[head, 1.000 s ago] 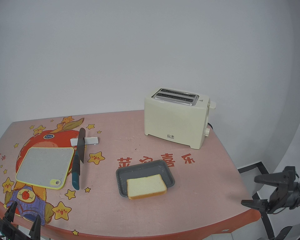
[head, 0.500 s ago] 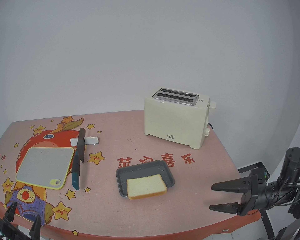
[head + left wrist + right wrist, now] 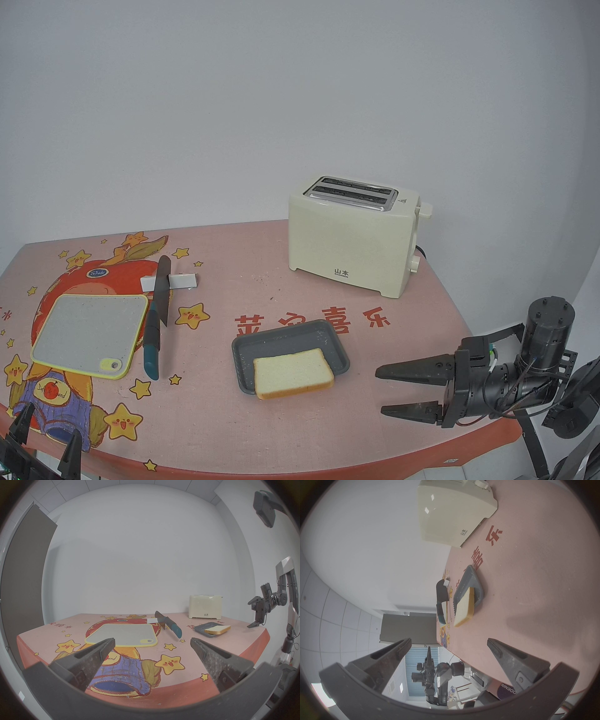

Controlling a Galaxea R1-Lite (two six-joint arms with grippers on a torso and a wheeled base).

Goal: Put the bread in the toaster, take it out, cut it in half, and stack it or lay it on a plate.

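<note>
Head view, read left to right.

- Lower left corner: left gripper at the near edge of the table, jaws apart, holding nothing.
- Left of centre: cutting board. The knife lies just beside its right edge, with the blade resting on a small white block.
- Low centre: 1 slice of bread on the dark plate. Its near crust lies over the plate's near rim, so the slice sits tilted.
- Upper centre right: toaster, 2 slots facing up, both apparently empty.
- Lower right: right gripper, jaws wide apart with 1 finger above the other, empty. It points at the bread, with bare table between them.

Judgement: the step in hand is the first pick of the bread, by the right gripper.

To do it well:
- Come in low and level.
- Slide the lower finger under the raised crust at the rim.
- Pinch the crust rather than the soft crumb, and close gently.

I cannot tell whether the slice's right edge clears the plate floor, so the near overhanging corner looks the safer entry.
</note>
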